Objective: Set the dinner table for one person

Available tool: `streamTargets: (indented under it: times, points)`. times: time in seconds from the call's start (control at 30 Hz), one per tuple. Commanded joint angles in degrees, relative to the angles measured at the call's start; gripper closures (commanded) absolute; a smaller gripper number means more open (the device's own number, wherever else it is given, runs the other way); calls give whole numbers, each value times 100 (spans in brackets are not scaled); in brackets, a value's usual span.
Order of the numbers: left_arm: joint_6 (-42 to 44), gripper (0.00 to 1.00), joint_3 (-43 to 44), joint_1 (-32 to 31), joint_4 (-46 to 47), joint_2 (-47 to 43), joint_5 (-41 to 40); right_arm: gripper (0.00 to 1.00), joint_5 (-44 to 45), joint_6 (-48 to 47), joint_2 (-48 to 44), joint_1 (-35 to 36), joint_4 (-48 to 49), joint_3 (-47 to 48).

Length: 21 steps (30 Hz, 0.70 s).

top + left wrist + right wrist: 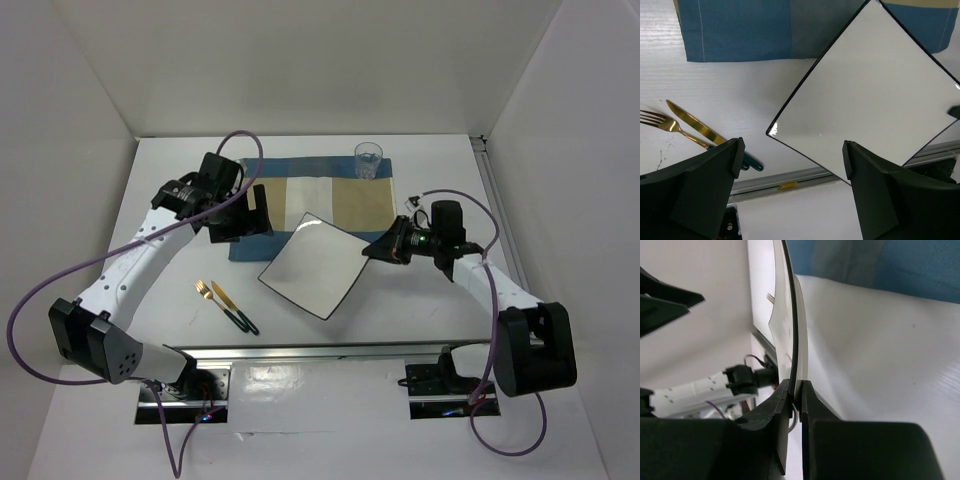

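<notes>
A square white plate with a dark rim hangs above the white dinner table, over the near edge of the blue-and-tan striped placemat. My right gripper is shut on the plate's right corner; in the right wrist view the fingers pinch its edge. My left gripper is open and empty over the placemat's left end, its jaws wide apart in the left wrist view. The plate shows there too. A gold fork and knife lie at the left front.
A clear glass stands at the placemat's far right corner. A metal rail runs along the table's near edge. White walls close in the left, back and right sides.
</notes>
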Motion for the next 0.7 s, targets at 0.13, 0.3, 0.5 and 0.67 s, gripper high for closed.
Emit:
streamTargets:
  times: [0.13, 0.3, 0.5, 0.67]
  points:
    - [145, 1, 143, -26, -41, -115, -110, 100, 677, 1981, -1030, -19, 1291, 63]
    - [145, 1, -112, -26, 11, -281, -58, 100, 1531, 2807, -1101, 59, 2074, -148]
    - [145, 1, -165, -26, 12, -335, -5, 100, 2402, 3116, -452, 446, 2608, 230]
    - [145, 1, -218, -26, -49, -458, -5, 100, 3209, 3336, -82, 745, 2873, 423]
